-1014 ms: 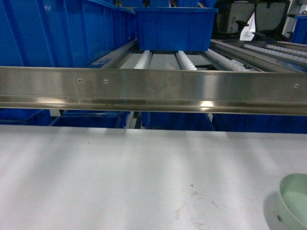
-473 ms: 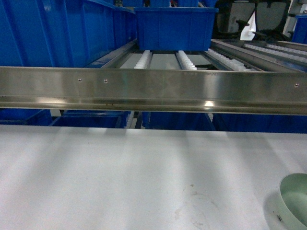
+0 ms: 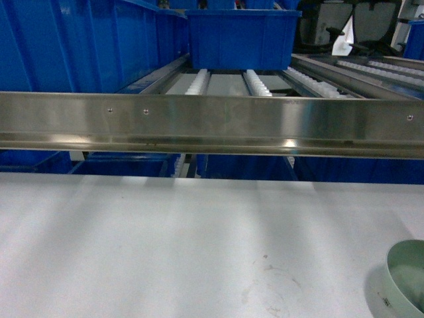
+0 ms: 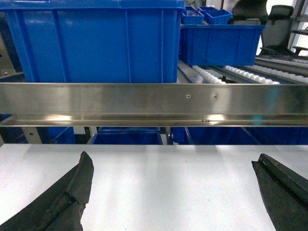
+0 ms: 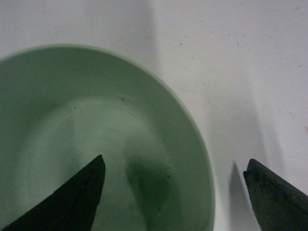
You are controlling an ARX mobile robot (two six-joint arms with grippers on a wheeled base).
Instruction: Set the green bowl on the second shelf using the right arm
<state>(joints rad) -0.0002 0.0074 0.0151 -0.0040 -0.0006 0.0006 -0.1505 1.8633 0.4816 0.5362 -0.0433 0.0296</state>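
- The right gripper (image 5: 174,192) is spread wide, one finger inside the green bowl (image 5: 106,139), one outside at 4 o'clock.
- The left gripper (image 4: 174,192) hangs released above the white table (image 4: 168,183).

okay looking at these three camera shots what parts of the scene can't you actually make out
- Green bowl: cut by the head view's lower right corner; most of it is out of frame.
- Right tool: only two dark fingertips show in its wrist view, straddling the bowl's rim; contact cannot be told.
- Left tool: only fingertips show, above the white table.
- Lower shelf: hidden behind the steel rail in the head view.
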